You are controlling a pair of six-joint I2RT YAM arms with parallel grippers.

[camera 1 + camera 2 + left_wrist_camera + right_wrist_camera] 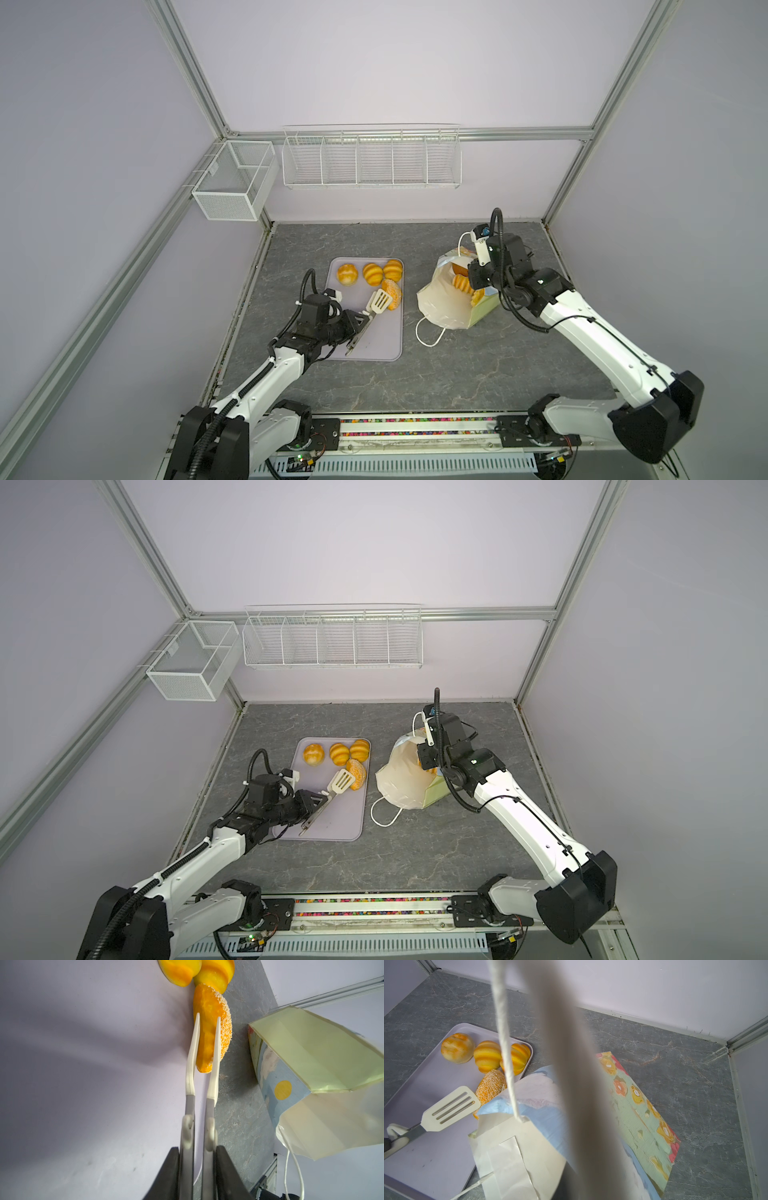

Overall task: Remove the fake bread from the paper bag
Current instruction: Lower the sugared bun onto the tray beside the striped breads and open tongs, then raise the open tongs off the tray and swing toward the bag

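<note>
Left pincer gripped the tongs, blades barely apart around the speckled oval on the tray. Right pincer was shut, apparently holding the tilted paper bag by its cord. Loaves sat inside. Risk: if the cord slipped, the bag would drop and spill them.

tray: plastic, matt, smooth, few scuffs | tongs: grey metal arms, cream plastic tips, matt | ridged buns: glossy, smooth | speckled bread: rough, grainy crust | paper bag: thin paper, matt, creased | cord handle: twisted white cord | table top: stone look, matt | wire baskets: white metal wire
</note>
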